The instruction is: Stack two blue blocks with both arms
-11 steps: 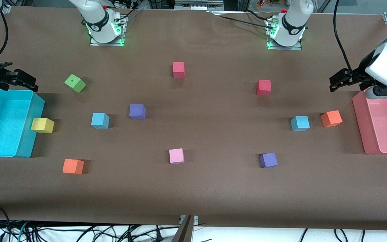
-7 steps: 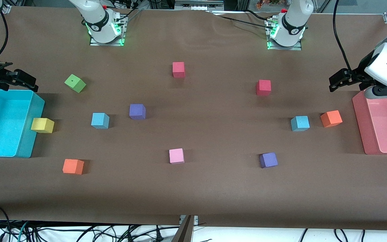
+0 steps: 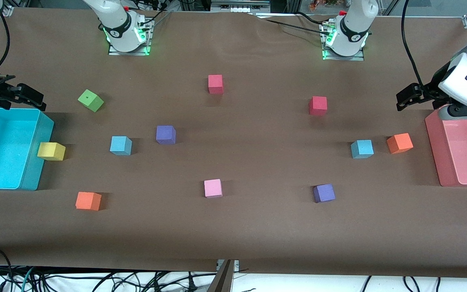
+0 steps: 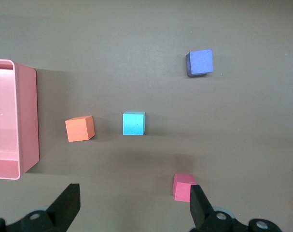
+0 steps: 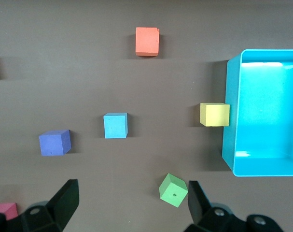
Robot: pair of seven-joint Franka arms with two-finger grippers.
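Here, 2 blue blocks sit apart on a brown counter (image 3: 233,235), unstacked. One blue block (image 3: 120,145) lies toward the right arm's end, just beside a purple cube (image 3: 166,134) and near a yellow cube (image 3: 51,151) touching the turquoise bin (image 3: 35,162). The other blue block (image 3: 362,149) lies toward the left arm's end, just beside an orange cube (image 3: 399,143) and near the pink bin (image 3: 436,154). The right claw (image 3: 24,95) hangs wide and empty over the turquoise bin's corner. The left claw (image 3: 410,96) hangs wide and empty near the pink bin's corner.
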